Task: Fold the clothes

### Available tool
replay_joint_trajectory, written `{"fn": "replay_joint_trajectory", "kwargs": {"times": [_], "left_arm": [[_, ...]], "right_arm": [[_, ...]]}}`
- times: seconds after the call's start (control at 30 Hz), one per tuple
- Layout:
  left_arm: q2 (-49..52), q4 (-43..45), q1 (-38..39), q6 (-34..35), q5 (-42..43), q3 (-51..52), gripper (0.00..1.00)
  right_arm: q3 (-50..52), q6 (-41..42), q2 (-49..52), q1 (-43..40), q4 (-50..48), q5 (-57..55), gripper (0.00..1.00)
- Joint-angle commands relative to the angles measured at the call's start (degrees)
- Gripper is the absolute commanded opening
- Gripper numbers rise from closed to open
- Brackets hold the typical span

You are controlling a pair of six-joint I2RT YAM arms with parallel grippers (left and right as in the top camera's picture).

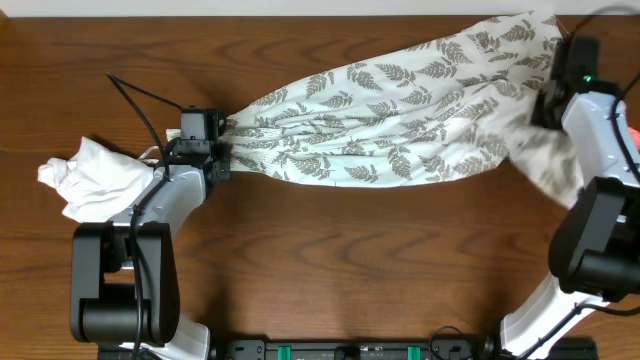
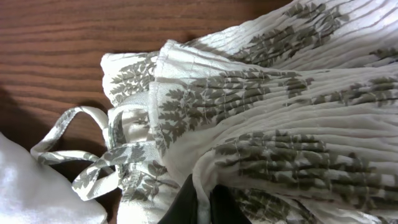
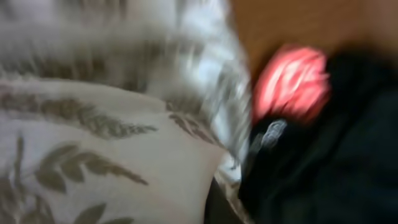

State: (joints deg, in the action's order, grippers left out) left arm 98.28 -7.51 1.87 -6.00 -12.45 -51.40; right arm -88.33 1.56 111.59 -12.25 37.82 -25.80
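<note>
The large cream garment printed with grey-green fern leaves lies stretched across the table between both arms. My left gripper is shut on its gathered left end, and a fold of the cloth is pinched between the dark fingers in the left wrist view. My right gripper sits at the garment's right end, shut on the fern cloth. That view is blurred. A plain white garment lies crumpled by the left arm. A black garment shows to the right of the right jaws.
The brown wooden table carries everything. A thin printed strap loops off the garment's left end onto the wood. A blurred red-pink object lies just beyond the black garment. Both arm bases stand at the near edge.
</note>
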Motion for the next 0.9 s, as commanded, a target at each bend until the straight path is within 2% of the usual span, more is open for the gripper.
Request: {"fn": "replay_joint_trajectory", "kwargs": {"times": [0.0,0.23,0.43,0.7,0.77,0.8,0.87], "left_arm": [[0.22,-0.55,-0.35,0.68,-1.4,-1.25,0.06],[0.22,-0.68,-0.35,0.72,-2.03,-1.25,0.06],[0.22,-0.81,-0.35,0.72,-2.23,-1.25,0.06],[0.22,-0.81,-0.35,0.76,-2.25,-1.25,0.06],[0.2,-0.81,-0.35,0.98,-2.25,-1.25,0.06],[0.2,-0.79,-0.35,0.98,-2.25,-1.25,0.06],[0.2,-0.79,-0.35,0.98,-2.25,-1.25,0.06]], "right_arm": [[-3.15,-10.84,-2.19,-0.79,-5.97,-3.54,0.01],[-3.21,-21.2,-0.94,-1.9,-17.86,0.52,0.01],[-3.21,-22.08,2.78,-5.38,-19.71,12.44,0.08],[-3.21,-23.93,10.05,-6.43,-22.91,14.03,0.1],[-3.21,-23.54,11.17,-6.43,-23.67,14.05,0.14],[-3.21,-22.86,11.45,-6.43,-24.17,14.1,0.2],[-3.21,-21.31,11.8,-6.38,-24.9,14.34,0.25]]}}
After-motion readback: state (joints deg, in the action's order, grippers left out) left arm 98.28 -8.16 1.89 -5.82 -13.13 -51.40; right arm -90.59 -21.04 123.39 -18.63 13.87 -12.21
